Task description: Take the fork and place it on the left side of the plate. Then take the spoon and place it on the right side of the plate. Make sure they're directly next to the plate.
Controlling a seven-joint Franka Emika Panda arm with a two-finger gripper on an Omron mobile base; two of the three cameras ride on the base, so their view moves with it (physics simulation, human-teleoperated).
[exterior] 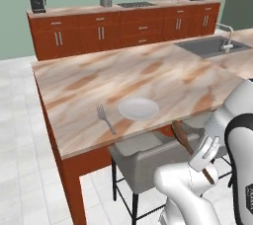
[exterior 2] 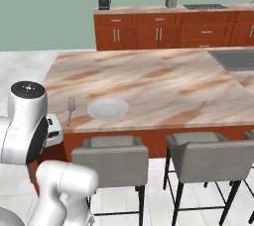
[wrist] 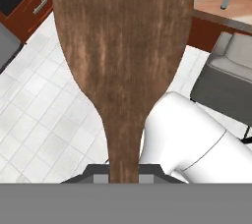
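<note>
Fork (exterior: 105, 118): lying on the counter (exterior: 148, 76) just beside the plate (exterior: 139, 108), at the plate's 9 o'clock in the left base view, tines pointing away from the robot. Whether it touches the rim I cannot tell. This half of the task looks done.
Plate: near the counter's front edge, nothing on it.
Spoon (wrist: 123, 51): off the counter, held in the air below its front edge, above the stool (exterior: 143, 157); in the left base view it sits at about 4 o'clock from the plate.
Gripper (exterior: 203, 162): clenched on the spoon's handle, bowl sticking out ahead of the fingers in the hand view.
Left to do: carry the spoon up to the plate's 3 o'clock side, set it right next to the rim, let go.
</note>
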